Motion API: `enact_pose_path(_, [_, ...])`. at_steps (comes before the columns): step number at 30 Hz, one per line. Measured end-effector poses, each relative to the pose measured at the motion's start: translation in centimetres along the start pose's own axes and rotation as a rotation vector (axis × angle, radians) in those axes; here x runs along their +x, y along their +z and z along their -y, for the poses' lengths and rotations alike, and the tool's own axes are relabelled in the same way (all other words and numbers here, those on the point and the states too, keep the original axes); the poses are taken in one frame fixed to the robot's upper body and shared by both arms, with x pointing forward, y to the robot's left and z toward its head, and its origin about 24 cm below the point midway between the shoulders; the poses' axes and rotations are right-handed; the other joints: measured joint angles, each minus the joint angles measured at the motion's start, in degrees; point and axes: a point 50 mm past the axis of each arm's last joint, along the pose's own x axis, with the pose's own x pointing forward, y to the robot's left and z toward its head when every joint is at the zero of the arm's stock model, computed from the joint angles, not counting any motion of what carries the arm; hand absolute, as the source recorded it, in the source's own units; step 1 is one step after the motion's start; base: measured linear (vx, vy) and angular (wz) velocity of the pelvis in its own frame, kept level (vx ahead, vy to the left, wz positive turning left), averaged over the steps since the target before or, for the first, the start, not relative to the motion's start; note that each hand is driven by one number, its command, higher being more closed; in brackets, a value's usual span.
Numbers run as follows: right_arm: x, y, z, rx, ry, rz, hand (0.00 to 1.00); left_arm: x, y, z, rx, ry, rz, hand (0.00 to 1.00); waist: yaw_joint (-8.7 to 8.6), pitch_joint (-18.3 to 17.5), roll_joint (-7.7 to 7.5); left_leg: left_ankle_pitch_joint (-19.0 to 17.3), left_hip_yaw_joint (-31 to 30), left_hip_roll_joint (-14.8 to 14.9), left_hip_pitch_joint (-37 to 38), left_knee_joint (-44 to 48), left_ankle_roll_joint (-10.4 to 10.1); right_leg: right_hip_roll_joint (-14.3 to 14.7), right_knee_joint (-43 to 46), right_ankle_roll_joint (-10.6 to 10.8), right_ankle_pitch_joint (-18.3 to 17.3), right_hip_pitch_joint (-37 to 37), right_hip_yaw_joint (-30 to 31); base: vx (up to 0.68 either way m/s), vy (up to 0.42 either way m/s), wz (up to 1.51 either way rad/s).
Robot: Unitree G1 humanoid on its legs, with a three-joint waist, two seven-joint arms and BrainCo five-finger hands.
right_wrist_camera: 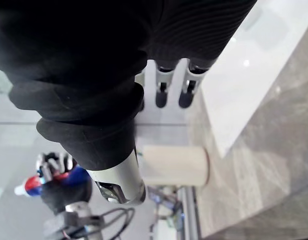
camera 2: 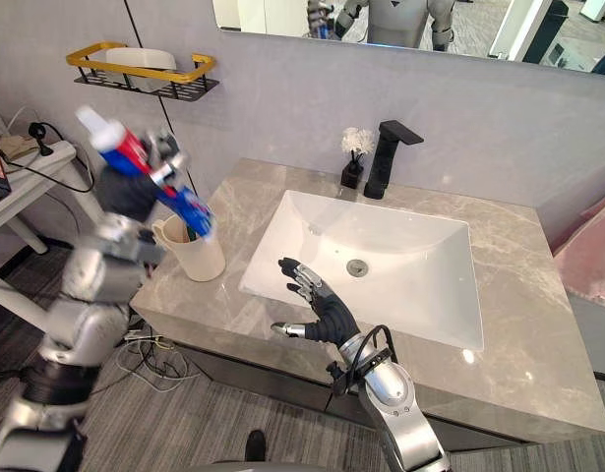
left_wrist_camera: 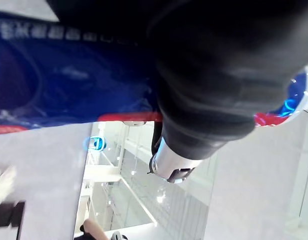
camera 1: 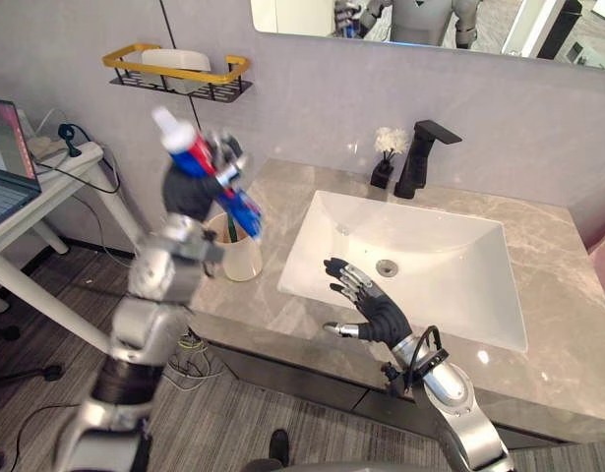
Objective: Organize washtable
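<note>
My left hand [camera 1: 194, 192] was curled round the blue, red and white toothpaste tube [camera 1: 182, 149], tilted above the cream ceramic cup [camera 1: 241, 260] on the grey marble table [camera 1: 563, 324]. By my judgement, it was not yet stowed. My right hand [camera 1: 376, 310] hovered spread-fingered at the white sink [camera 1: 430, 251].

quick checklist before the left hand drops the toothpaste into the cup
1. Grip: left hand is curled round the toothpaste tube, cap end up. Ok.
2. Alignment: the tube's lower end sits by the mouth of the cup. Whether it is already inside the rim: cannot tell.
3. Cup stance: upright on the counter, left of the sink. Ok.
4. Room in the cup: a dark item already stands inside. Enough space: cannot tell.
5. Other hand out of the way: right hand is open over the sink's front edge, apart from the cup. Ok.
</note>
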Motion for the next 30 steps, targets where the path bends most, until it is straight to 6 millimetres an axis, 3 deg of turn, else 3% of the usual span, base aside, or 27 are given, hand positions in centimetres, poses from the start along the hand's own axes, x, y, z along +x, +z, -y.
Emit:
enact_pose_path(2, [-0.4,-0.3,-0.2,0.013,-0.002,-0.016,0.0,2.2,2.0,-1.0,0.08,0.008,0.061,1.0,-0.07,-0.03,-0.04,0.0,-0.1,-0.07,-0.08,-0.04,0.0,-0.04,0.0,-0.12,-0.07,-0.01,-0.1,0.0,0.0,0.0])
enact_pose_path(5, [-0.6,-0.8,-0.3,0.023,0.01,-0.036,0.0,3.8,3.7,-1.3,0.119,0.027,0.128,1.0,-0.23,-0.04,-0.03,0.01,-0.22,-0.09,-0.19,-0.04,0.01,-0.02,0.01,-0.13,-0.08,-0.04,-0.22,0.0,0.0,0.0])
enact_pose_path(10, [-1.1,-1.6,-0.8,0.051,0.014,-0.072,0.0,4.0,4.1,-1.2,0.212,0.062,0.167,1.0,-0.37,-0.11,0.07,0.03,-0.45,-0.07,-0.77,0.06,0.02,0.07,0.04,0.06,0.03,-0.49,-0.36,0.0,0.0,0.0])
enact_pose_path(24, [-1.3,-1.6,-0.9,0.058,0.009,-0.075,0.0,3.7,1.8,-1.3,0.217,0.116,0.114,1.0,-0.23,-0.12,-0.03,0.09,-0.63,-0.09,-1.83,0.27,0.07,0.03,0.57,0.15,0.19,-1.83,-0.15,0.0,-0.001,-0.01])
enact_pose_path(30, [-1.3,-1.6,-0.8,0.058,0.006,-0.075,0.0,2.0,-0.5,-1.5,0.174,0.149,0.038,1.0,-0.23,-0.12,-0.03,0.09,-0.91,-0.06,-1.79,0.25,0.07,0.04,0.63,0.15,0.19,-1.83,-0.13,0.0,0.0,0.0])
